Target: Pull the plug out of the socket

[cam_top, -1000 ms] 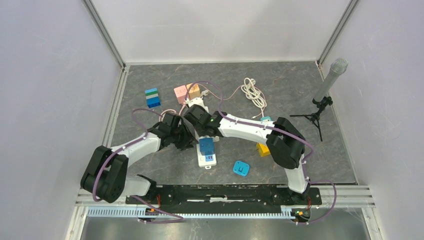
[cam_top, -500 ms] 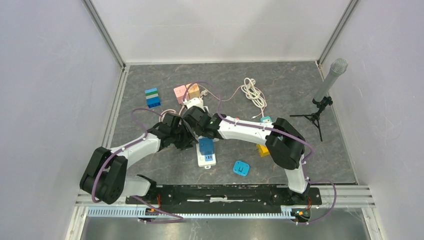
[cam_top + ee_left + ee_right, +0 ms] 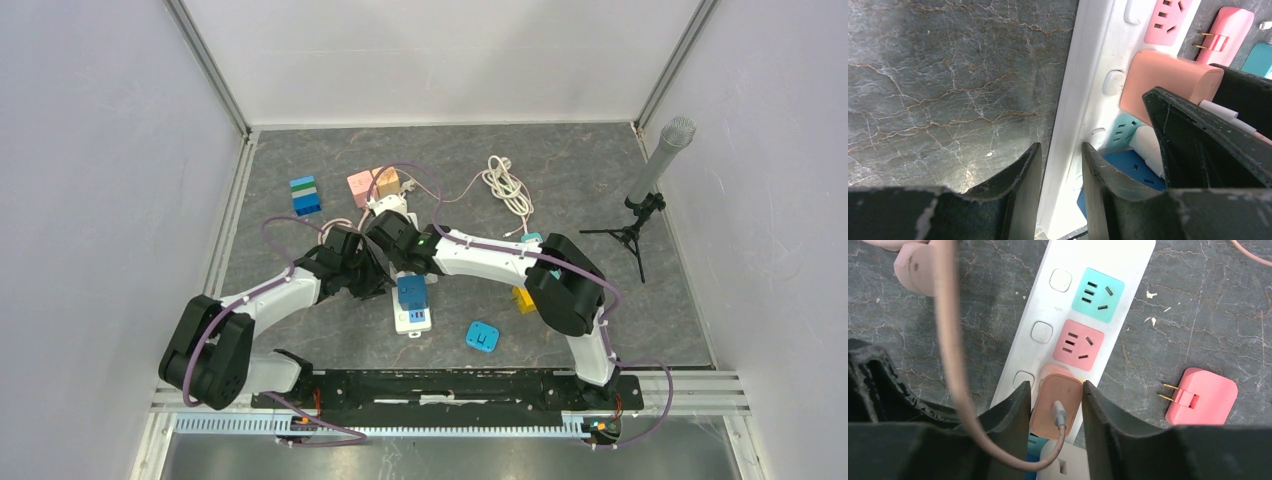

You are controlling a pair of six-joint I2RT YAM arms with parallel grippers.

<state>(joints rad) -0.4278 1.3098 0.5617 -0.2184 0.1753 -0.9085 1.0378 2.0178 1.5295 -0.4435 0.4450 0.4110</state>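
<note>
On the grey table [image 3: 600, 170], your right gripper [image 3: 1056, 387] clamps the peach plug [image 3: 1048, 400]; you cannot tell the left gripper's [image 3: 1061, 150] state.

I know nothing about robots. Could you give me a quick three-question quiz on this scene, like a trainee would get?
1. True or false: the loose pink two-pronged plug is plugged into the white power strip.
2. Between the fingers of the right gripper sits: A) a yellow block B) the peach plug with a cable C) a microphone
3. In the right wrist view, how many empty sockets show above that peach plug?
Key: 1 false, it lies on the grey stone-patterned table; 2 B; 3 two, a pink socket and a teal socket.
</note>
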